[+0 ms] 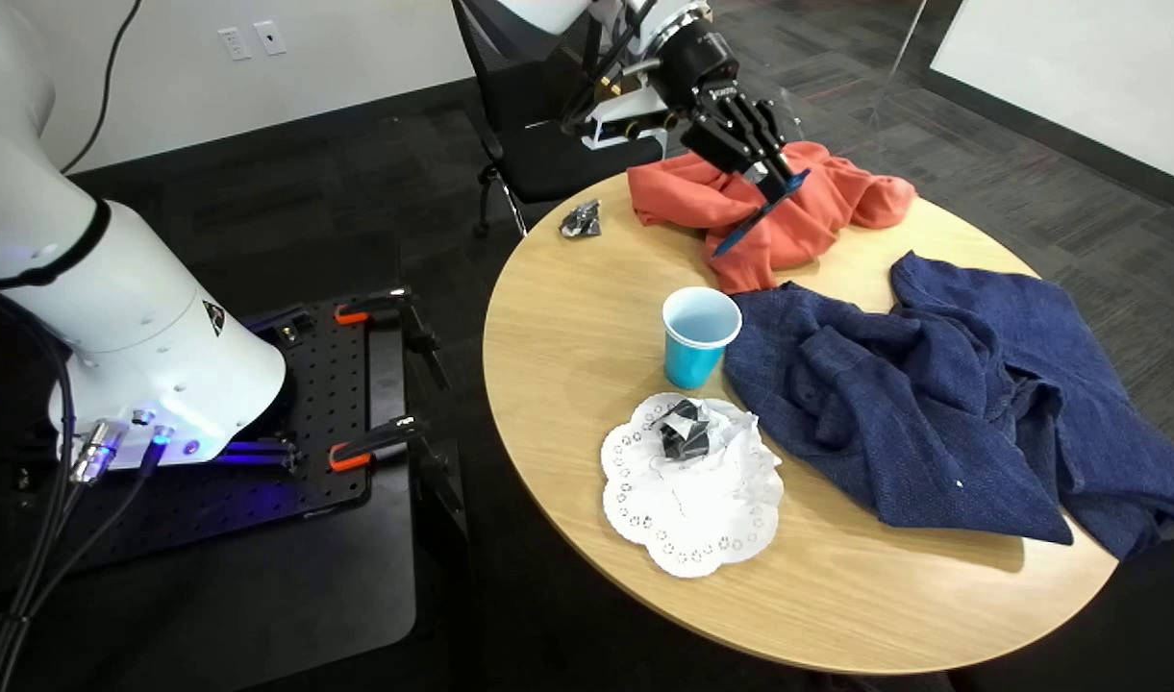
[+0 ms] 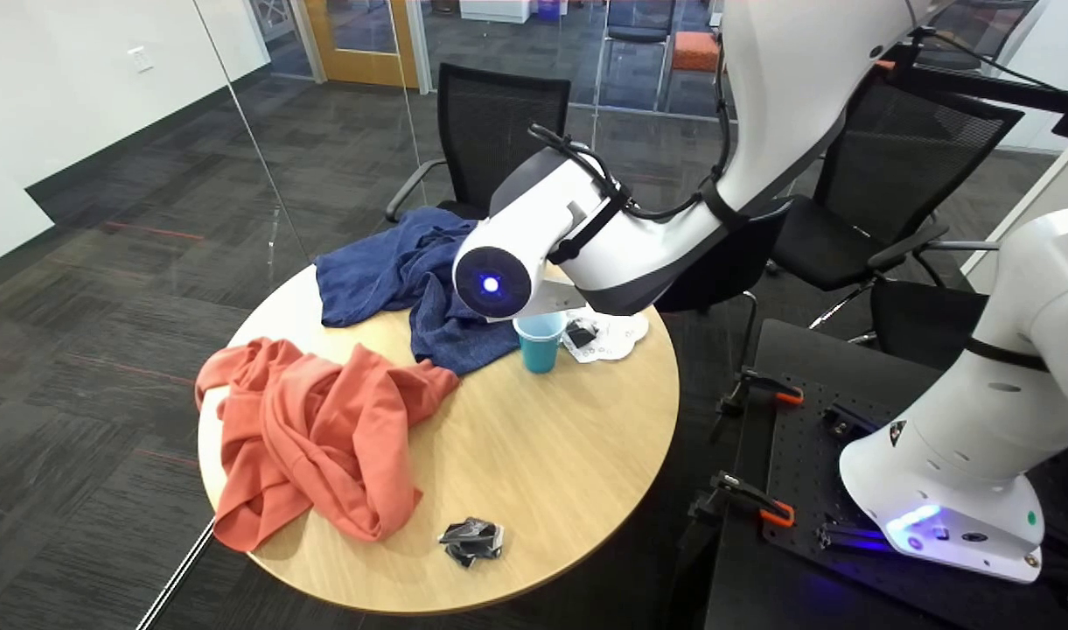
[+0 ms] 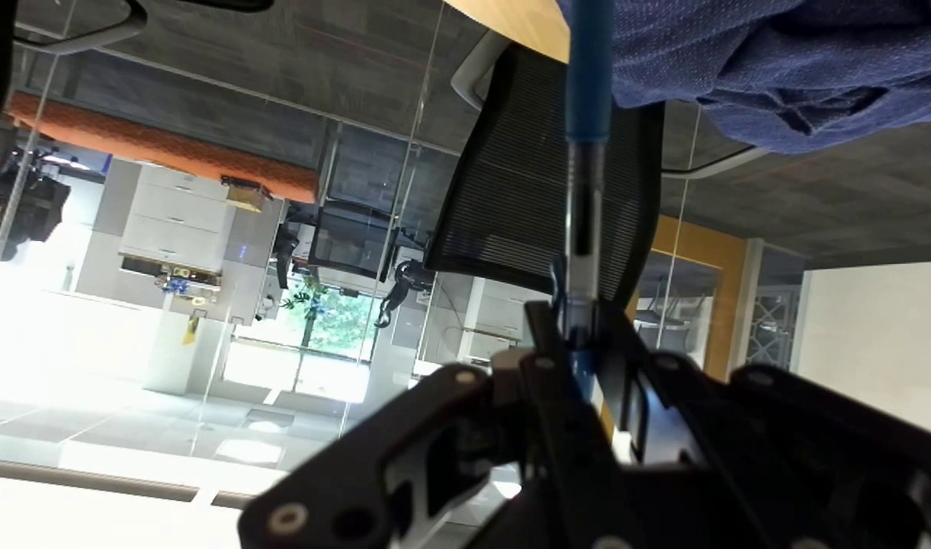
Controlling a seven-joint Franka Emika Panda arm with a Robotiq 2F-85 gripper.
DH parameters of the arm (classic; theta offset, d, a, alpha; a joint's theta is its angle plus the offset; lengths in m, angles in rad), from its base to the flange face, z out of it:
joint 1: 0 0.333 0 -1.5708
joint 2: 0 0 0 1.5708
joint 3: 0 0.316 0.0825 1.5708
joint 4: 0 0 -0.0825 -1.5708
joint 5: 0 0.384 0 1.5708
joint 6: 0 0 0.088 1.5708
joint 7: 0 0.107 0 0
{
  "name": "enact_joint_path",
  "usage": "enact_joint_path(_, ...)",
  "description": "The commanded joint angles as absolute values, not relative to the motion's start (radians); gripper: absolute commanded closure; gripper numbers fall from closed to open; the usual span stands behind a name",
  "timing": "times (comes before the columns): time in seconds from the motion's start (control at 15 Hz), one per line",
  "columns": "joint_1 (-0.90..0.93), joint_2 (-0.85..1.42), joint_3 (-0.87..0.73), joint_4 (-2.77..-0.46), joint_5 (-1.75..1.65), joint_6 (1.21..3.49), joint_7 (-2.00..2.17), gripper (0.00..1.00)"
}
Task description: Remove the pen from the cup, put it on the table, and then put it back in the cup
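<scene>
one pen [image 3: 585, 164], clamped in the end effector [image 3: 578, 326], jaws together on it near one end, long part sticking out past them. pen is tilted, off the counter [image 1: 567, 365], out of the cup [image 1: 699, 338]. step in hand reads as a carry; set-down or return to cup, can't tell which.

cup: upright, below the end effector and somewhat to its left in an exterior view, no pen seen in it. depth gap unclear; in an exterior view the arm [image 2: 647, 254] hides the end effector.

doing it well: for a set-down, aim for bare wood left of the end effector, bring the pen near level, let it touch, then release gently so it doesn't roll. for a return, swing it upright, centre the free end over the mouth, go straight down, release once well inside. cup looks light, a nudge on the rim would likely tip it.

outward: orange-red cloth [image 1: 822, 216] behind the end effector, navy cloth [image 1: 923, 394] below right, white doily [image 1: 694, 553] below past the cup, dark crumpled wrapper [image 1: 581, 220] off left. keep the pen off both cloths, it'd probably lie crooked.
</scene>
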State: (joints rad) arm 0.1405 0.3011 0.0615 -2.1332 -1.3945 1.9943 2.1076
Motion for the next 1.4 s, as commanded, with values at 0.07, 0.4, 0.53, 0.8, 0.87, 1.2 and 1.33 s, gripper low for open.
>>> enact_joint_path(0.07,0.146,0.333,0.073,-2.115,-1.436,1.946,2.183,0.96)
enact_joint_path(0.4,0.15,0.372,0.081,-2.108,-1.478,1.892,2.271,0.96)
enact_joint_path(0.53,0.15,0.386,0.084,-2.106,-1.479,1.884,2.29,0.96)
enact_joint_path(0.8,0.151,0.417,0.088,-2.101,-1.478,1.892,2.31,0.96)
enact_joint_path(0.87,0.152,0.425,0.088,-2.099,-1.477,1.892,2.317,0.96)
enact_joint_path(1.2,0.152,0.475,0.093,-2.082,-1.475,1.899,2.342,0.96)
enact_joint_path(1.33,0.154,0.496,0.095,-2.073,-1.475,1.898,2.351,0.96)
